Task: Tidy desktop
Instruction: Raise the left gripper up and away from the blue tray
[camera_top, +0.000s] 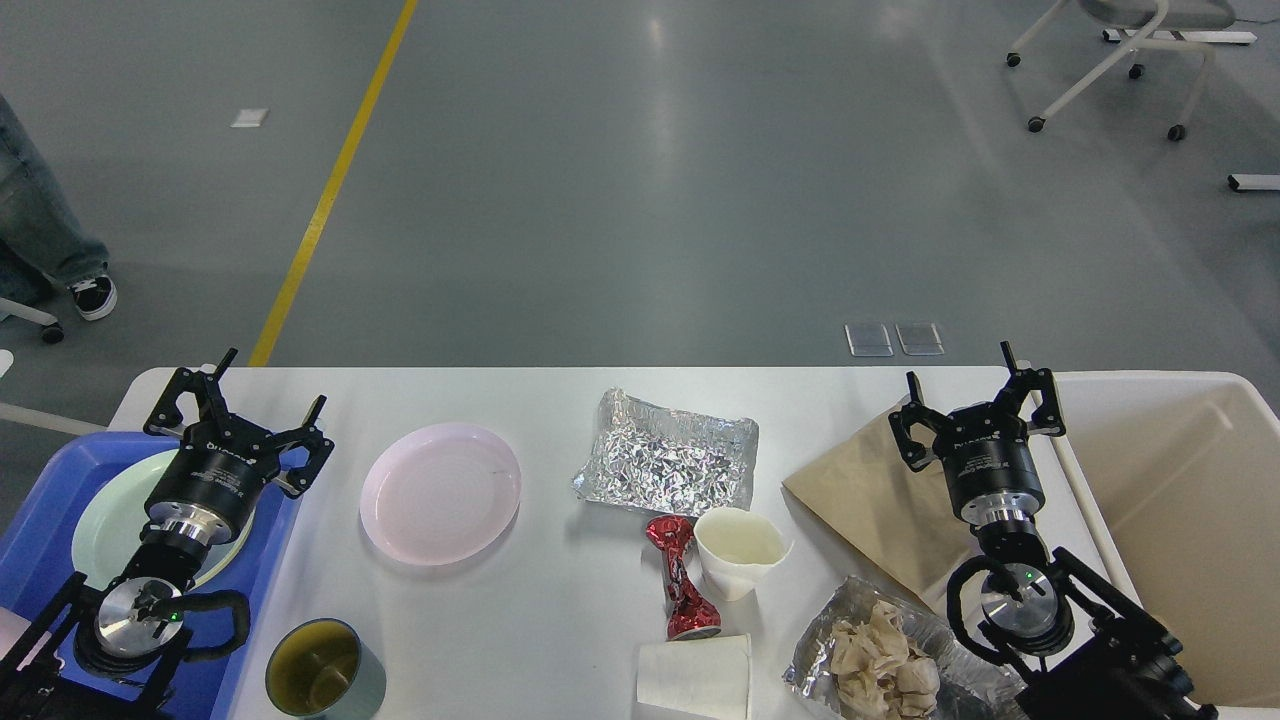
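Both end effectors spread wide, empty. Pink plate on worktop, right of blue tray, best gripped by rim.

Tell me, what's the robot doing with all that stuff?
It is tidying the desktop. Both grippers are open and hold nothing: the left gripper hovers over the blue tray, the right gripper over brown paper beside the beige bin. A pink plate, foil and cups still wait.
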